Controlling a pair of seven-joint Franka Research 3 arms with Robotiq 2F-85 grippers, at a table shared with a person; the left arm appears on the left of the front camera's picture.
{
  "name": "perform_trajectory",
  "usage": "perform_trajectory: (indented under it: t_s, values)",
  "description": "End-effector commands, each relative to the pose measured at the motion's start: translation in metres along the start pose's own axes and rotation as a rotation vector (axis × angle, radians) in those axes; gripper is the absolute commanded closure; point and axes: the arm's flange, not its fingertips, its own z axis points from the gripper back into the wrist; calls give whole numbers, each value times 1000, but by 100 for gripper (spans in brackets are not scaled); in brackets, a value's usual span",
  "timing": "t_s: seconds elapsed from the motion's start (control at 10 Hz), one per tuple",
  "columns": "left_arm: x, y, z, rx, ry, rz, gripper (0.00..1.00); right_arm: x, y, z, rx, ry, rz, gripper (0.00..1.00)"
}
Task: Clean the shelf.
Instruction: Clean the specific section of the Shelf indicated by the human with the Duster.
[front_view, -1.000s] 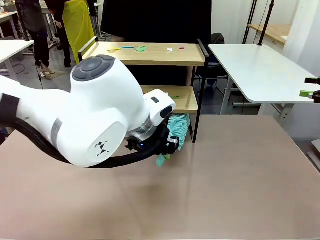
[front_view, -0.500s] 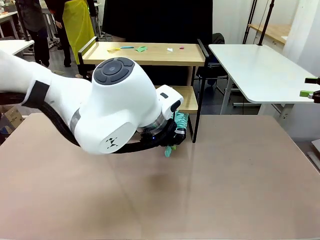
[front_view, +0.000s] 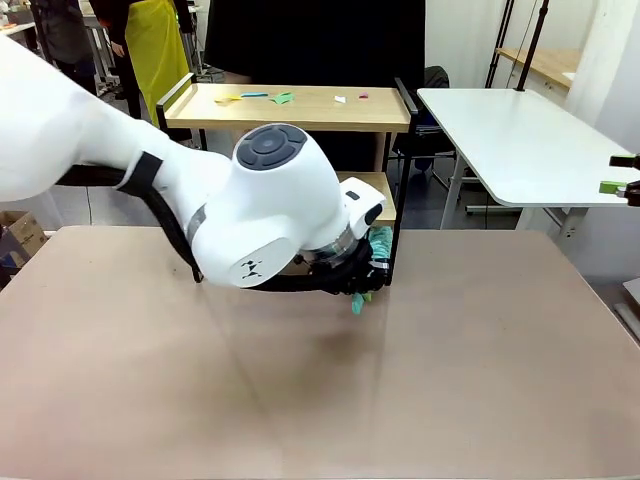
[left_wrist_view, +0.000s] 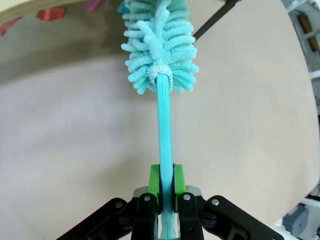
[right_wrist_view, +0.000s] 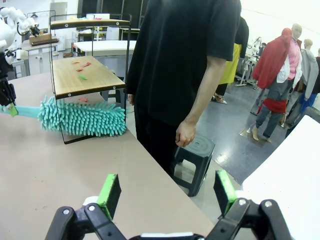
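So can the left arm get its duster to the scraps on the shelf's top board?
Probably: the top board is open above, though the duster now sits low, below the lower board.

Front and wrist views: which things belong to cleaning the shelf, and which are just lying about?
Part of the job: shelf, coloured scraps on it, teal duster, left end effector gripping its handle.
Just about: white table, black stool, open right end effector.

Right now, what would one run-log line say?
left tool: shut on duster | duster head: below lower board of shelf | right tool: open
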Motion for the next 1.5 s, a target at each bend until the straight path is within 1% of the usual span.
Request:
perform_trajectory:
  t_s: [0.0, 0.2, 0.3, 0.4, 0.5, 0.6, 0.7, 0.8, 0.9, 1.0, 1.4]
  values:
    - [4, -25, -40, 44, 17, 10, 87, 8, 2, -3, -8, 19, -5, 0]
    - [-2, -23, -52, 80, 43, 3, 87, 8, 2, -3, -8, 19, -5, 0]
    - [-2, -23, -53, 91, 40, 14, 87, 8, 2, -3, -8, 19, -5, 0]
    - [0, -25, -48, 112, 170, 37, 87, 8, 2, -3, -8, 19, -5, 0]
    - [-8, -12, -41, 70, 66, -19, 87, 8, 2, -3, -8, 19, -5, 0]
    - [-8, -12, -41, 70, 66, -19, 87, 8, 2, -3, -8, 19, -5, 0]
    - [-8, -16, -49, 87, 108, 2, 87, 8, 2, -3, -8, 19, -5, 0]
    - [-8, -10, -49, 123, 65, 42, 87, 8, 2, -3, -8, 19, -5, 0]
    - [-9, -9, -52, 135, 48, 61, 87, 8, 2, -3, -8, 19, -5, 0]
    - [-10, -9, -54, 138, 53, 66, 87, 8, 2, -3, -8, 19, -5, 0]
    - [-12, -2, -49, 177, 15, 112, 87, 8, 2, -3, -8, 19, -5, 0]
